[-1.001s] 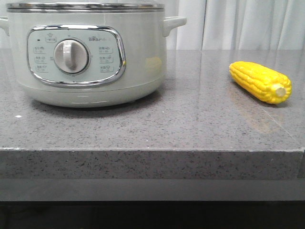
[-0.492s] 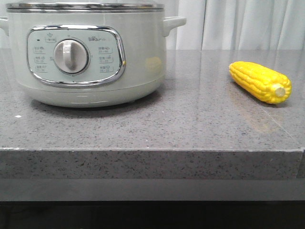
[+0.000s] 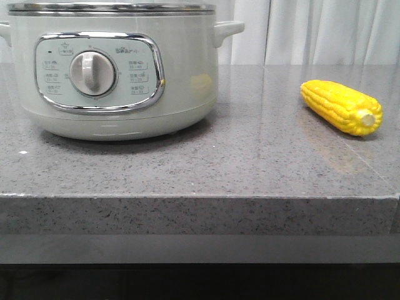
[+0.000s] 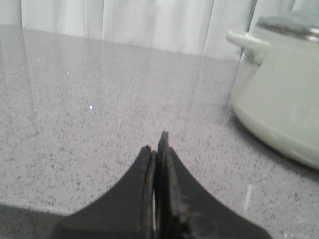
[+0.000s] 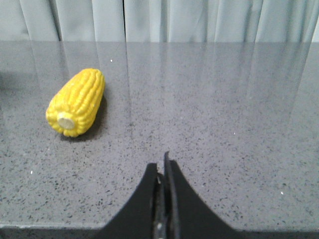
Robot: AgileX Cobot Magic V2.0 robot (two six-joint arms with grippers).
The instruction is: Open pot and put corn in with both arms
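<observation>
The pale grey-green pot [image 3: 115, 72] stands at the left of the grey stone counter, its chrome rim at the top edge of the front view; its top is cut off. It also shows in the left wrist view [image 4: 279, 94]. The yellow corn [image 3: 340, 107] lies on the counter at the right, stub end toward me; it also shows in the right wrist view [image 5: 76, 102]. My left gripper [image 4: 157, 144] is shut and empty, low over bare counter beside the pot. My right gripper [image 5: 162, 167] is shut and empty, near the counter's front edge, apart from the corn. Neither gripper shows in the front view.
The counter [image 3: 250, 162] has a thick front edge [image 3: 200, 215]. White curtains [image 3: 325, 31] hang behind it. Bare counter lies between the pot and the corn.
</observation>
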